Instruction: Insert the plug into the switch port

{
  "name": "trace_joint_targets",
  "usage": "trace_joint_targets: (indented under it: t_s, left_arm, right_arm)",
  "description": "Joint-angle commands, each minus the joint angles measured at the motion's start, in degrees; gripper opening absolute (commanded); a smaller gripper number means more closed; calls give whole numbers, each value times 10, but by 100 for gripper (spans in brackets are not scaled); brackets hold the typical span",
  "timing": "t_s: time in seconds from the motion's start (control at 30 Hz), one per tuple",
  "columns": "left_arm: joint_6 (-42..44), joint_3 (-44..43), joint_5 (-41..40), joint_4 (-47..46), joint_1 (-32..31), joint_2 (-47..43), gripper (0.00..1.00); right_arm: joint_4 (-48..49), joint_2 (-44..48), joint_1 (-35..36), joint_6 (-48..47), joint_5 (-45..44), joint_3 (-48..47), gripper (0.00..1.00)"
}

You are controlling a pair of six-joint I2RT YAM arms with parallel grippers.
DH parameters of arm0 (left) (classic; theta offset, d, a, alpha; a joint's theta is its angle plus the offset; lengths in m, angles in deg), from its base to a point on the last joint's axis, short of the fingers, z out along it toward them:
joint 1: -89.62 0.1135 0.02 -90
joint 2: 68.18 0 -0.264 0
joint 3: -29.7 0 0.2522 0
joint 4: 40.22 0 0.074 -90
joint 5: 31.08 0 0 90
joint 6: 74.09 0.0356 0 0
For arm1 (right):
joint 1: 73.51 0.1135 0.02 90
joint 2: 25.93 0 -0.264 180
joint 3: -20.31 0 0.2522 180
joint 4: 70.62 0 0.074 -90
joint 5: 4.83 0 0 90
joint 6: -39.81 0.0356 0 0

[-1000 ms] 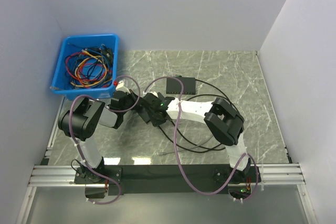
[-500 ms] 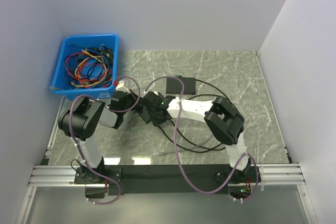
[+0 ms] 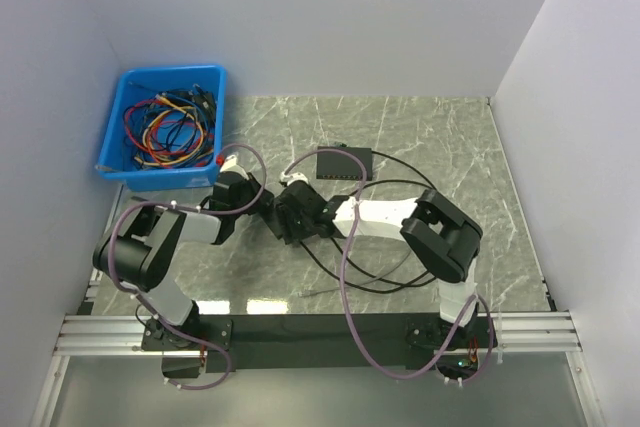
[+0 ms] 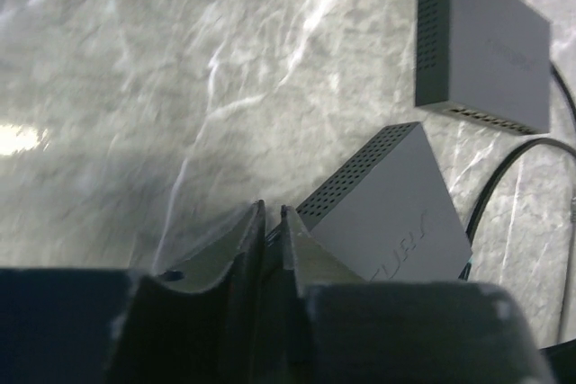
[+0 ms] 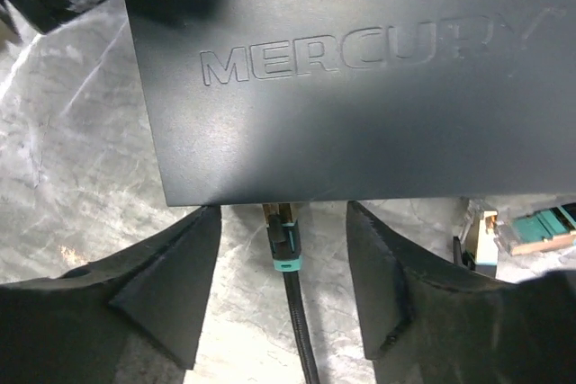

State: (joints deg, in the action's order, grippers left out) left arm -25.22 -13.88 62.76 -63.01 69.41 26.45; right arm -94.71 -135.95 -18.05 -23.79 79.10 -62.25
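A dark grey switch (image 5: 360, 69) marked MERCURY fills the top of the right wrist view. A plug (image 5: 284, 242) with a teal boot sits in a port on its near edge, and its black cable (image 5: 301, 348) trails toward the camera. My right gripper (image 5: 282, 218) is open, with a finger on each side of the plug and touching neither. In the left wrist view the same switch (image 4: 387, 222) lies just right of my left gripper (image 4: 273, 209), whose fingers stand a narrow gap apart. From above, both grippers (image 3: 262, 205) (image 3: 292, 215) meet mid-table.
A second grey switch (image 3: 343, 162) lies further back, also visible in the left wrist view (image 4: 481, 42). A blue bin (image 3: 170, 72) of coloured cables stands at the back left. Black cable loops (image 3: 380, 282) lie front right. Another teal connector (image 5: 531, 231) lies beside the right finger.
My right gripper has opened off the plug, which stays in the port. My left fingers have parted slightly. Both arms' elbows have shifted outward and lower.
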Motion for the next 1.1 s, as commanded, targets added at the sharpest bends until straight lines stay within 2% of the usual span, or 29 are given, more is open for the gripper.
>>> trace_joint_targets:
  t_s: [0.0,0.27,0.4,0.53,0.7,0.83,1.07]
  left_arm:
    - [8,-5,16,144,-15,-23,22]
    - [15,-30,-17,217,1,-79,44]
    - [26,-53,-34,249,16,-106,50]
    - [35,-79,-37,281,32,-131,51]
    - [39,-86,-35,292,33,-162,51]
    - [37,-69,-15,279,32,-188,50]
    - [38,-24,-18,286,32,-240,52]
  right_arm:
    - [64,33,0,18,-42,35,67]
    - [64,108,14,26,-35,100,71]
    - [58,144,19,18,-24,108,72]
    - [27,183,22,8,-27,103,72]
    - [-8,238,17,-3,-95,116,75]
    - [-56,238,2,-3,-130,110,76]
    - [-24,241,-26,24,-44,133,76]
